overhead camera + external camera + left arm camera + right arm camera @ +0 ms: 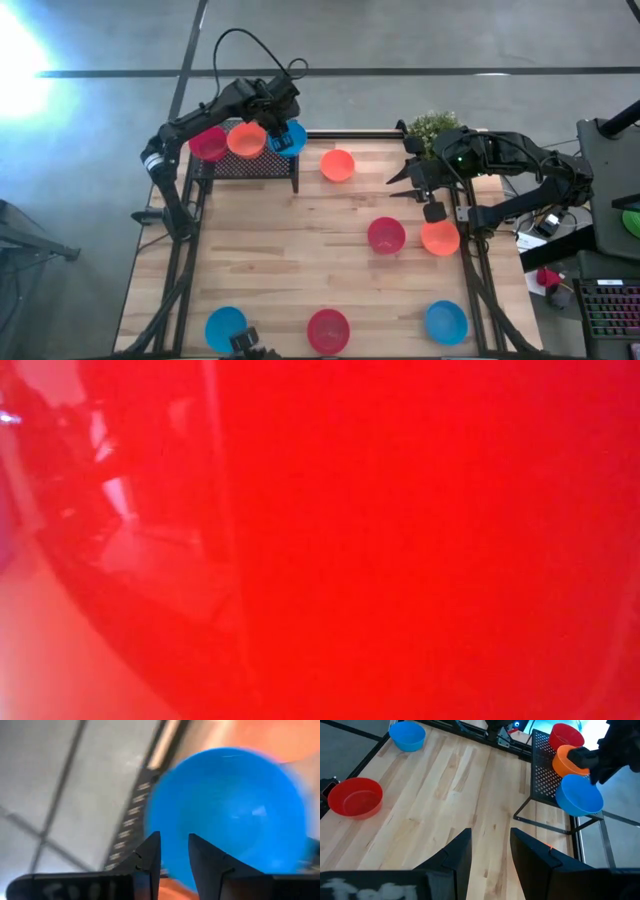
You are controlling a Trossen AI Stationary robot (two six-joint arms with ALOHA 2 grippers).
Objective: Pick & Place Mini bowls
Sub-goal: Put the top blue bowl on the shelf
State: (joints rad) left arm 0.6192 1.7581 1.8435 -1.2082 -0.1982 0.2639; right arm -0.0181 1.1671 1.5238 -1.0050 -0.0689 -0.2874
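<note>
In the upper left of the high view we see the left gripper (283,133) over a black mesh rack (245,165) at the table's back edge, where a red bowl (208,144), an orange bowl (246,139) and a blue bowl (291,138) sit in a row. Its own wrist view shows the fingers (150,855) with only a narrow gap between them, at the blue bowl's (227,812) rim, though we cannot tell whether they actually pinch it. Moving right, an orange bowl (337,165) lies on the wooden table (260,250) near the rack, and a red one (386,235) sits right of centre. At the right, the right gripper (433,206) hangs well above the height of another orange bowl (440,239) at the table's edge; its wrist view shows the fingers (457,852) moderately parted and holding nothing. Along the bottom of the high view lie a blue bowl (226,328), a red bowl (328,330) and a blue bowl (446,322). The low view is almost wholly filled by a red surface (420,540) pressed against the lens, so we make out little beyond it.
</note>
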